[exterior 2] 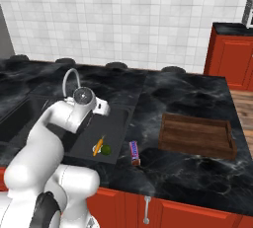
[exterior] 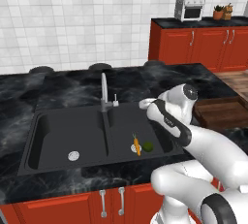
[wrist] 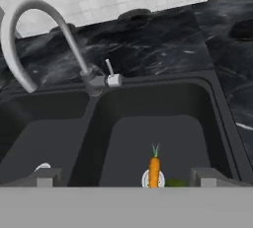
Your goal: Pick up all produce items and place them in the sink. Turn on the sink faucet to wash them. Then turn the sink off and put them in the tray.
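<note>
Matt black sink (exterior: 58,136), brushed metal faucet (exterior: 103,89), wooden tray (exterior 2: 196,135)

Black marble counter (exterior 2: 188,98) bearing tray (exterior 2: 196,135), packet (exterior 2: 134,153).

The white arm folded at the elbow and reached forward and down, its gripper (wrist: 126,176) pointing ahead with jaws spread wide, holding nothing between the fingertips (wrist: 48,176).

The arm (exterior: 203,145) is built of smooth, rounded white shells — glossy, almost bulbous — joined by dark grey-black bands at each joint. A round dark cap with a pale centre marks the wrist joint (exterior 2: 84,95). Its finger tips (wrist: 47,176) are small grey blocks.
</note>
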